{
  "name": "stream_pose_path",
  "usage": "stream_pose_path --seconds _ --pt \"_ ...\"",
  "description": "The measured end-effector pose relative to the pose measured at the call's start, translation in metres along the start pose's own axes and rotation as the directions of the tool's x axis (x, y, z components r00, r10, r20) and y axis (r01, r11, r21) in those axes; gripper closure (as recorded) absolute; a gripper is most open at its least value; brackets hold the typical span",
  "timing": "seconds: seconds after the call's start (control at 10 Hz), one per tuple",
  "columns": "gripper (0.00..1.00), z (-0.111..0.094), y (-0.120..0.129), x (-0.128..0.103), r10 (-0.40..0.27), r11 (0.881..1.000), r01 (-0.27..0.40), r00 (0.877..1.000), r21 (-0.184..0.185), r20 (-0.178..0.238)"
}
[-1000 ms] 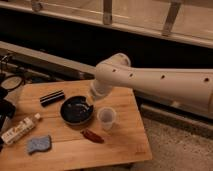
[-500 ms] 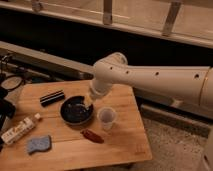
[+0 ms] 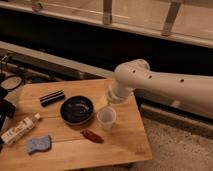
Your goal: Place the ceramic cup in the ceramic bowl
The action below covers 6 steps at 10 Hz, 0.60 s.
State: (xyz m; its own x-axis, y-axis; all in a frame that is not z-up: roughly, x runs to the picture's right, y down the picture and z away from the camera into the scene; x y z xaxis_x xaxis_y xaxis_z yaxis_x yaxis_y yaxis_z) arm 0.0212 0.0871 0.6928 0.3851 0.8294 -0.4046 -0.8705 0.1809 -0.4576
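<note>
The ceramic cup (image 3: 106, 118) is small and pale. It stands upright on the wooden table (image 3: 125, 142), just right of the ceramic bowl (image 3: 77, 110). The bowl is round, dark and glossy, and sits near the middle of the table. My gripper (image 3: 102, 103) hangs from the white arm that reaches in from the right. It is just above the gap between the bowl's right rim and the cup, a little behind the cup. The cup is free on the table.
A flat black bar (image 3: 52, 97) lies behind and left of the bowl. A red object (image 3: 92, 136) lies in front of the cup. A blue sponge (image 3: 39, 144) and a white bottle (image 3: 20, 130) lie at the front left. Dark equipment stands off the table's left edge.
The arm's wrist and elbow have shifted to the right, and the gripper has come slightly lower toward the cup. Cup and bowl have not moved.
</note>
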Motion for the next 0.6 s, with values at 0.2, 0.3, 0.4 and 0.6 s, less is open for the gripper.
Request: stream_pose_path --seconds 0.2,0.3,0.4,0.6 --pt "0.2 0.002 0.005 -0.004 -0.035 0.999 0.035 0.999 0.001 0.002" --pt "0.2 0.004 0.003 -0.005 -0.016 1.0 0.016 1.0 0.009 -0.013" --pt "0.2 0.008 -0.001 -0.006 0.012 1.0 -0.011 0.999 0.02 -0.033" --pt "0.2 0.024 -0.03 0.012 0.107 0.994 -0.104 0.991 0.037 -0.079"
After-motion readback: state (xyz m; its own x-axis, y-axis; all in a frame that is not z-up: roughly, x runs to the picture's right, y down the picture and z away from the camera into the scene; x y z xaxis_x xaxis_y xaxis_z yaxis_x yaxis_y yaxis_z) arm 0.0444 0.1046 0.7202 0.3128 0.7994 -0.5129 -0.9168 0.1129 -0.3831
